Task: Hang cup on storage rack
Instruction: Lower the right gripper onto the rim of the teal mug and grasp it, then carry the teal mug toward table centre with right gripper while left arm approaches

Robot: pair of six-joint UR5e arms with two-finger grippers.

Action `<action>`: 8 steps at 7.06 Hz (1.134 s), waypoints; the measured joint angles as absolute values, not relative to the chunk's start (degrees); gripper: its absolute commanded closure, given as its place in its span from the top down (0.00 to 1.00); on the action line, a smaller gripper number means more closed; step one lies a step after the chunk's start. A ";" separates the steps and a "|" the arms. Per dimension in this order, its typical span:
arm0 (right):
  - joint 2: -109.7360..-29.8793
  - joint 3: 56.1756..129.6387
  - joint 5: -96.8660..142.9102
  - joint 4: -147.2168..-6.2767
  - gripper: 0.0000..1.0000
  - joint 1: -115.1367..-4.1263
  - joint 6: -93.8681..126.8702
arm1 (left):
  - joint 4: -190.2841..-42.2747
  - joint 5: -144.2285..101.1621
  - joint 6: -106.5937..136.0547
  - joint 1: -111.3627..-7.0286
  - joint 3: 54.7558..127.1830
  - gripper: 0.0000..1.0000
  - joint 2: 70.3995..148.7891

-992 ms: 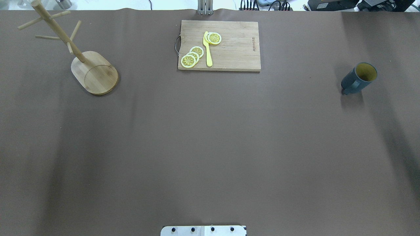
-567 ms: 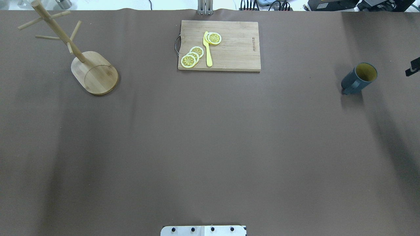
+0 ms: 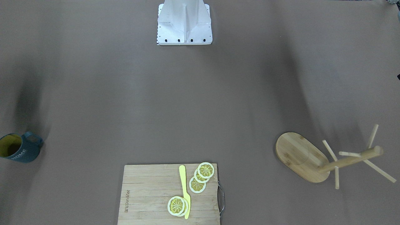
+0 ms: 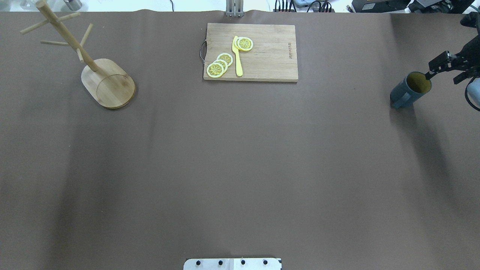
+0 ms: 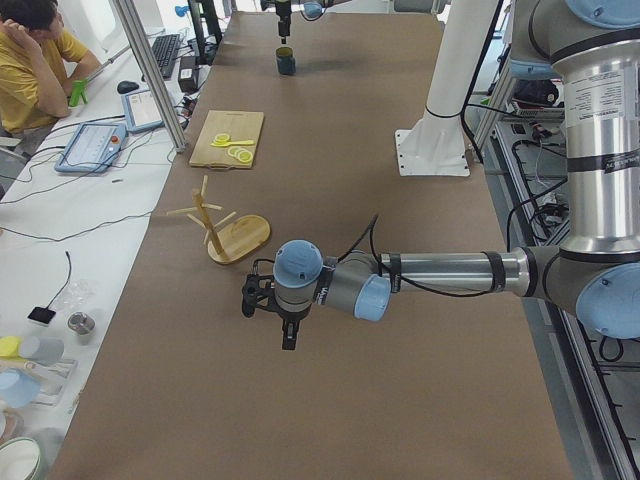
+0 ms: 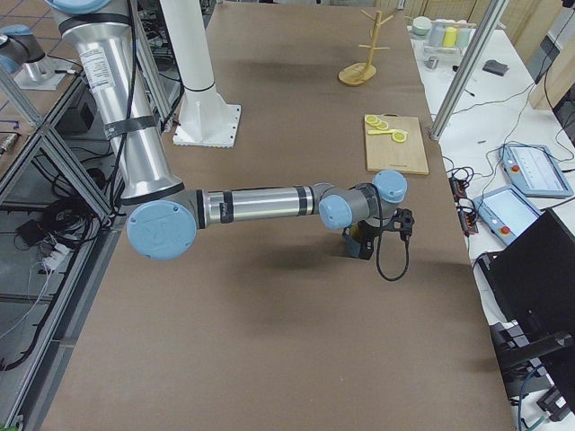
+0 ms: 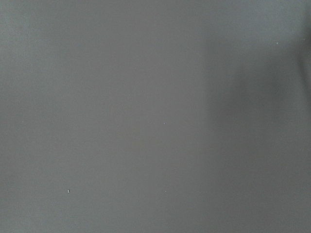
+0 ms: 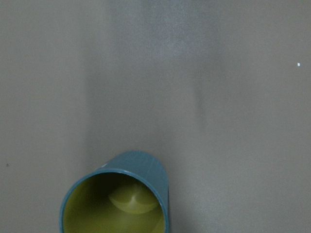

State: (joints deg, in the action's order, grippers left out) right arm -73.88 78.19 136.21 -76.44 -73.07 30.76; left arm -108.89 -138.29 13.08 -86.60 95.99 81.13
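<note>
The cup point(image 4: 407, 92), dark blue-grey with a yellow inside, stands upright at the table's far right, with its handle toward the robot. It also shows in the front-facing view point(image 3: 19, 150) with "HOME" on its side, and at the bottom of the right wrist view point(image 8: 121, 199). My right gripper point(image 4: 444, 73) hangs just right of the cup's rim, above it, and its fingers look apart and empty. The storage rack point(image 4: 108, 84) stands at the far left with bare pegs point(image 3: 312, 162). My left gripper point(image 5: 285, 328) shows only in the exterior left view, empty, so I cannot tell whether it is open or closed.
A bamboo cutting board point(image 4: 262, 56) with lemon slices and a yellow knife point(image 4: 237, 56) lies at the back middle. The robot's base plate point(image 4: 232, 263) is at the near edge. Brown table cover lies between the cup and the rack.
My right gripper has come in from the right edge and moved left toward the cup, now next to its rim. The cup and the rack have not moved.
</note>
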 measured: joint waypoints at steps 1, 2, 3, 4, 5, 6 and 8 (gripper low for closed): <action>-73.75 77.63 135.98 -76.43 0.52 -72.09 30.88 | -108.88 -138.30 13.14 -86.61 96.28 0.98 81.09; -73.50 76.85 135.80 -76.44 0.03 -71.32 30.92 | -108.86 -138.28 13.17 -86.59 96.39 0.98 81.06; -73.07 75.87 135.66 -76.46 0.00 -70.95 30.89 | -108.86 -138.26 13.18 -86.58 96.48 0.98 81.04; -72.73 75.14 135.60 -76.46 0.00 -70.82 30.76 | -108.83 -138.27 13.18 -86.58 96.52 0.98 81.04; -72.58 74.82 135.62 -76.46 0.00 -70.79 30.59 | -108.82 -138.31 13.18 -86.57 96.54 0.98 81.04; -72.52 74.82 135.67 -76.45 0.00 -70.76 30.50 | -108.81 -138.33 13.18 -86.57 96.51 0.98 81.04; -71.71 76.26 136.13 -76.40 0.00 -70.80 31.11 | -108.95 -138.34 13.25 -86.55 96.57 0.98 81.05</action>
State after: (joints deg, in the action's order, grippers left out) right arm -71.71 76.26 136.13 -76.40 -70.80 31.11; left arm -108.95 -138.34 13.25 -86.55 96.57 81.05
